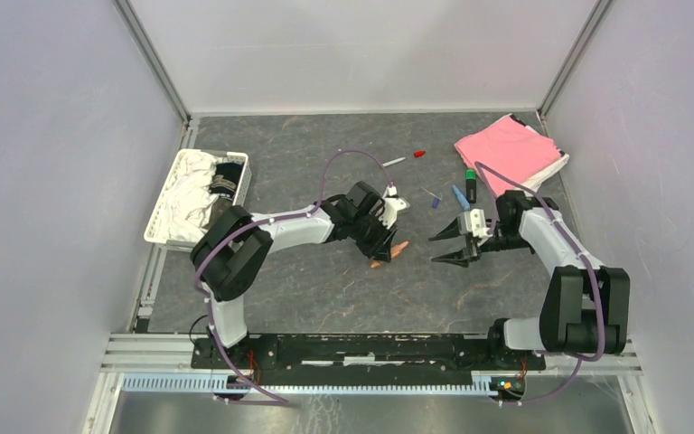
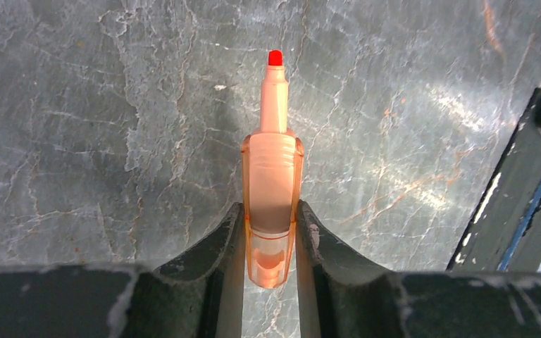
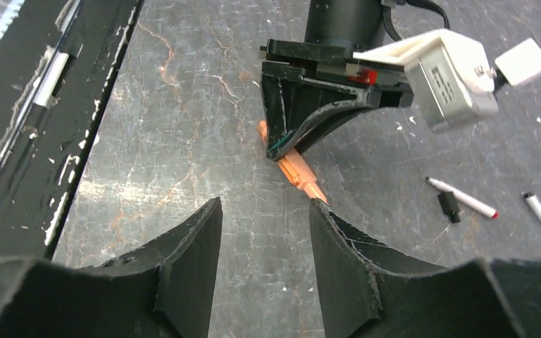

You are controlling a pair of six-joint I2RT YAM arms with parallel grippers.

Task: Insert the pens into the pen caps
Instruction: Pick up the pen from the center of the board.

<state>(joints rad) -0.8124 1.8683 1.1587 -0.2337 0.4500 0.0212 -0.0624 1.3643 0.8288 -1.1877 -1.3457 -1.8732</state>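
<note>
- Covering the whole work area, the table (image 1: pixel 325 298) has a dark, matte top veined like worn stone.
- Sitting at the far left, a white slatted basket (image 1: pixel 156 226) holds crumpled pale and dark fabric.
- A folded pink cloth (image 1: pixel 506 149), soft and square, lies at the far right and is no part of the job.
- The left gripper (image 2: pixel 271 211) reaches to the middle of the table and pinches the orange marker (image 2: pixel 272 162) low on its barrel, with black, scuffed fingers on both sides.
- The right gripper (image 3: pixel 264 211) faces it from the right, jaws spread with nothing between them.
- The orange marker is thick, translucent plastic with a narrower neck and a bare red nib. It points toward the right gripper, and no orange cap can be seen in these views.
- A chunky black-and-green marker (image 1: pixel 471 185) and a blue marker (image 1: pixel 460 196) lie side by side, far of the right gripper. Whether either is capped cannot be told.
- Thin white pens are scattered across the far middle. One (image 1: pixel 395 162) lies close to a red cap (image 1: pixel 419 154) but apart from it, and another (image 3: pixel 461 197), red at its tip, lies beside a small black cap (image 3: pixel 449 206).
- In my judgement the task is at an early stage. One marker is in hand, no pen can be seen joined to a loose cap, and the rest remain to be done.
</note>
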